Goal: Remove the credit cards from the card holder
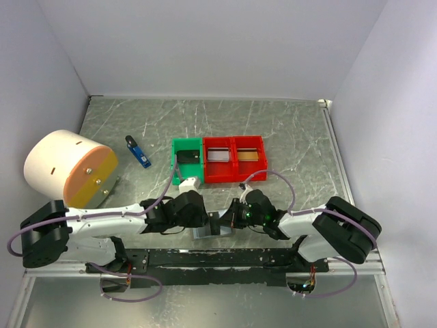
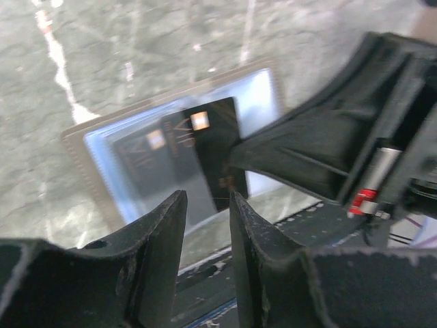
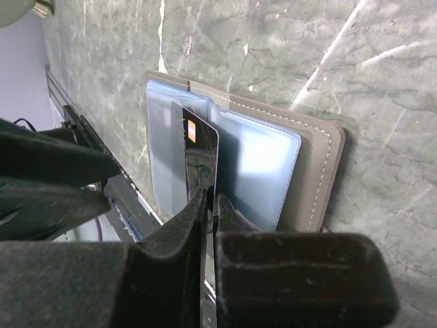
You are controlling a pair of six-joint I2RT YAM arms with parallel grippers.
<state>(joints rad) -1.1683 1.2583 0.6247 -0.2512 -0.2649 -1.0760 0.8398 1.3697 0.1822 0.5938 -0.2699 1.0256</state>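
Observation:
The grey card holder lies open at the table's near edge between my two grippers. In the right wrist view its pale blue inner panels face up. My right gripper is shut on a black credit card with a gold chip, which stands on edge over the holder's fold. In the left wrist view the same card shows above the holder, held by the right gripper. My left gripper is slightly open and empty, just above the left part of the holder.
A green tray holding a dark card and two red trays holding cards stand behind the holder. A small blue-and-black gadget lies further left. A large white and orange cylinder sits at the left.

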